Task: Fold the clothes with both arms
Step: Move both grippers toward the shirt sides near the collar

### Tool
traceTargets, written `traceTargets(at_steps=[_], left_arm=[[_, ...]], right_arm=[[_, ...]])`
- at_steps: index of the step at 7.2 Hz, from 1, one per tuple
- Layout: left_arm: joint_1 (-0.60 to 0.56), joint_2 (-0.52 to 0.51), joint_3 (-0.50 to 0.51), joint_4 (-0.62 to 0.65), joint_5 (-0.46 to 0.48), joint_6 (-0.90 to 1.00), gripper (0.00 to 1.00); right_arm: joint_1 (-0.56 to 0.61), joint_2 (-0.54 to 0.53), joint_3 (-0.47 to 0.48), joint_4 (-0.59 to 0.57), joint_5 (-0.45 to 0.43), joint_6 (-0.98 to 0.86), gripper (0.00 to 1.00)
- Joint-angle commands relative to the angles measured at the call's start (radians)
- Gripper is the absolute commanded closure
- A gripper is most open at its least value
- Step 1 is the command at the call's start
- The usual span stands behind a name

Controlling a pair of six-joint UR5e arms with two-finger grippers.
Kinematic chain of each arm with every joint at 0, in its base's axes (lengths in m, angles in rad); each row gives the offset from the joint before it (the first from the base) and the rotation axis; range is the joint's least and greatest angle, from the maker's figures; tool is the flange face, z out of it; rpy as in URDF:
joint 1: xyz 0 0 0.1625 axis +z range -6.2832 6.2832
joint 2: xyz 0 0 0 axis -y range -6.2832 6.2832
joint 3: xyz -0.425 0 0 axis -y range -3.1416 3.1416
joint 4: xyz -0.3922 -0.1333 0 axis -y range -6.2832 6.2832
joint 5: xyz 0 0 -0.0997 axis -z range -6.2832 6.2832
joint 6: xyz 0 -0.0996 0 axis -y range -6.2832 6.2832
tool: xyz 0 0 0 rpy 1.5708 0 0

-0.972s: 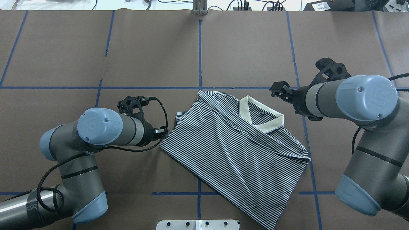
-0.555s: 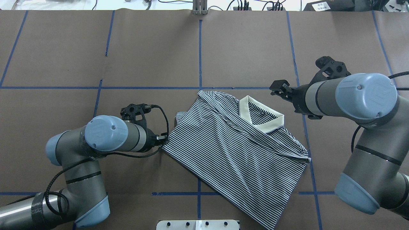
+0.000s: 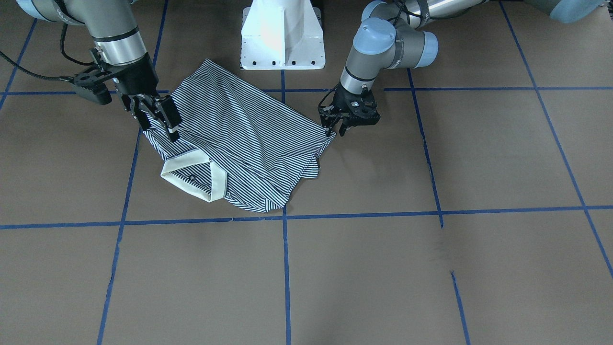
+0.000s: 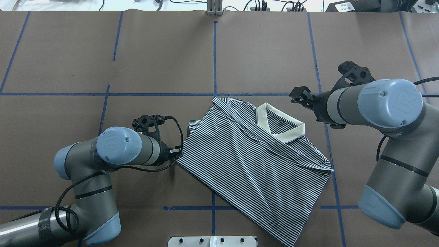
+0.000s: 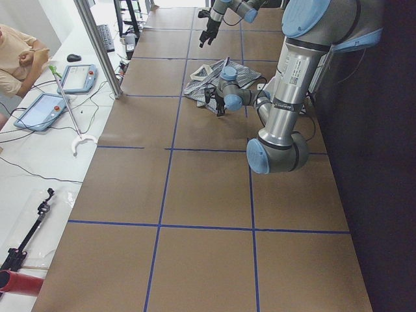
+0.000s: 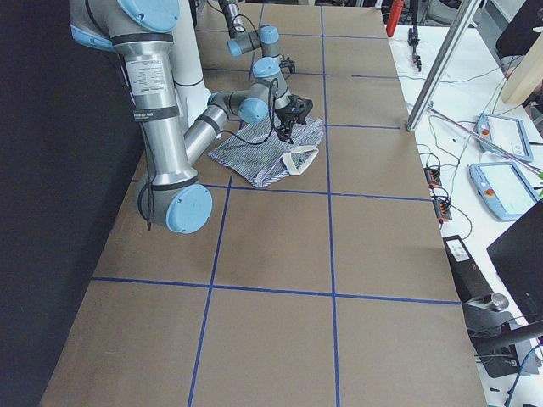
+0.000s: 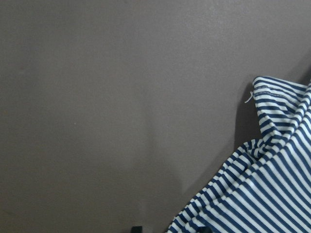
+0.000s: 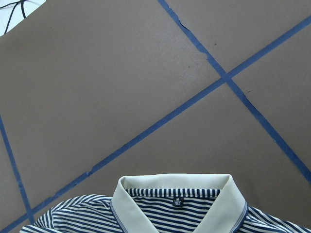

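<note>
Saw polo shirt rumpled at centre of brown table gridded with blue tape, left gripper spread at its 9 o'clock edge, right gripper spread near collar at 2 o'clock, tablets alongside.

Navy-and-white striped polo shirt: soft matt knit cloth, cream collar finely ribbed. Brown table covering: matt, probably paper. Grey robot arms: satin metal tubes, smooth light-blue plastic caps.
</note>
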Motion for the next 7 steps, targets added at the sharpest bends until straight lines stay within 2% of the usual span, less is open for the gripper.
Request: traceTargets(at_steps=[1,2,3,5,7], left_arm=[[0.004,-0.005,0.006,0.000,0.000,0.000,0.70],[0.004,-0.007,0.006,0.000,0.000,-0.002,0.94],[0.004,-0.007,-0.001,0.000,-0.002,0.000,1.00],[-0.006,-0.011,-0.053,0.002,0.003,0.000,1.00],[-0.087,-0.002,-0.113,0.049,0.000,0.047,1.00]], right_arm=[[0.000,0.001,-0.004,-0.001,0.000,0.000,0.00],[0.000,0.000,-0.004,-0.001,0.000,0.000,0.00],[0.000,0.001,-0.004,0.001,0.000,0.002,0.00],[-0.005,0.006,-0.005,0.001,-0.002,0.038,0.00],[-0.022,0.091,-0.088,0.012,-0.008,0.119,0.00]])
